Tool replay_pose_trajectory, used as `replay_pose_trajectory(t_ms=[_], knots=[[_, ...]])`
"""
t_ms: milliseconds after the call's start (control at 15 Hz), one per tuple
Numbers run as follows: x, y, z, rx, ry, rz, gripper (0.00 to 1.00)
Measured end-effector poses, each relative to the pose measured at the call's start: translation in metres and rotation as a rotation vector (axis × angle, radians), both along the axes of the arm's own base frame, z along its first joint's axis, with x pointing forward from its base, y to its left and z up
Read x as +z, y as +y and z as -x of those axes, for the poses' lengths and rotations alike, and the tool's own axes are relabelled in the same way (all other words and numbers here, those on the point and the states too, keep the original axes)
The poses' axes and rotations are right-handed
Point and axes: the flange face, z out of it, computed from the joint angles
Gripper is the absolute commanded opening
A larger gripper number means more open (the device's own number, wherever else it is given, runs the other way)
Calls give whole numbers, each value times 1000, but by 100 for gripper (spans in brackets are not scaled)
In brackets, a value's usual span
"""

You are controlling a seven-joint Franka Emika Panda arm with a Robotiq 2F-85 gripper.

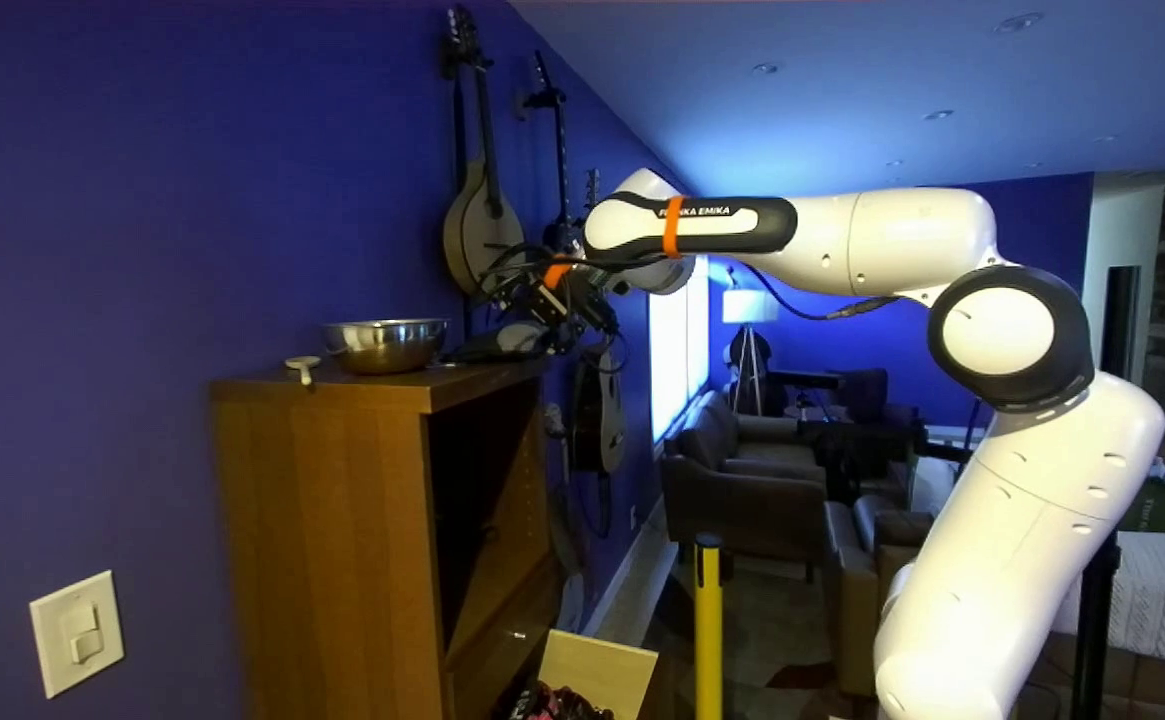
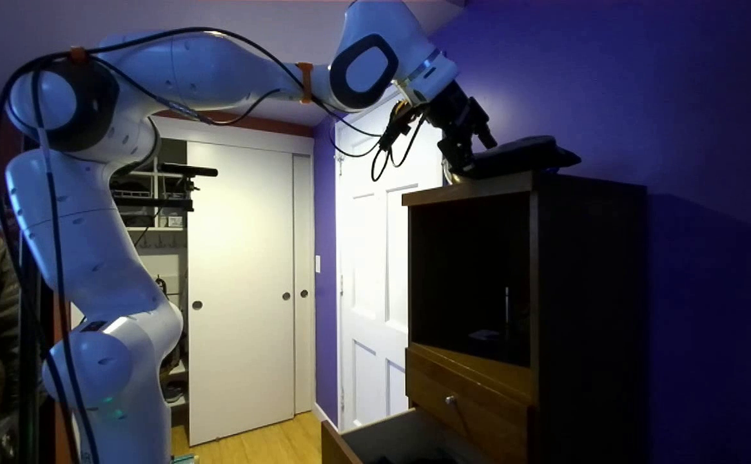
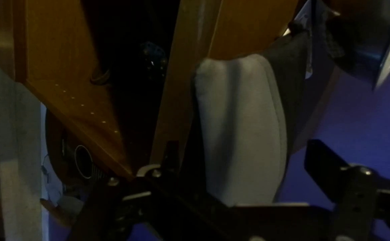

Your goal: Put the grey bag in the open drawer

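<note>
The grey bag [image 3: 241, 127] lies on top of the wooden cabinet [image 1: 332, 540], pale grey with a darker side. It also shows in both exterior views [image 1: 518, 338] [image 2: 523, 154], looking dark in the latter. My gripper [image 3: 243, 149] is open, with its fingers apart on either side of the bag's near end in the wrist view. In the exterior views the gripper [image 1: 564, 318] [image 2: 476, 151] is tilted down close at the bag; contact cannot be told. The open drawer [image 1: 597, 670] is low on the cabinet, with dark and reddish clutter inside; it also shows from another side [image 2: 341, 444].
A shiny metal bowl [image 1: 387, 345] and a small white utensil [image 1: 302, 364] stand on the cabinet top beside the bag. A blue wall [image 1: 242, 200] with hung instruments [image 1: 482, 230] rises behind. A closed drawer [image 2: 468, 399] sits above the open one. A yellow post [image 1: 708, 630] stands nearby.
</note>
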Motion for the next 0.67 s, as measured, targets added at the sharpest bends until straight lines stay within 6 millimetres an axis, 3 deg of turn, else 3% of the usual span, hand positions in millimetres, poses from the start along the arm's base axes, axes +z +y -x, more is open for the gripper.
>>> replay_pose_trajectory(t_ms=[200,667], knots=[[4,-8,-6,-11,-6,-1,47],[19,-10,4,-15,-32,3,3]])
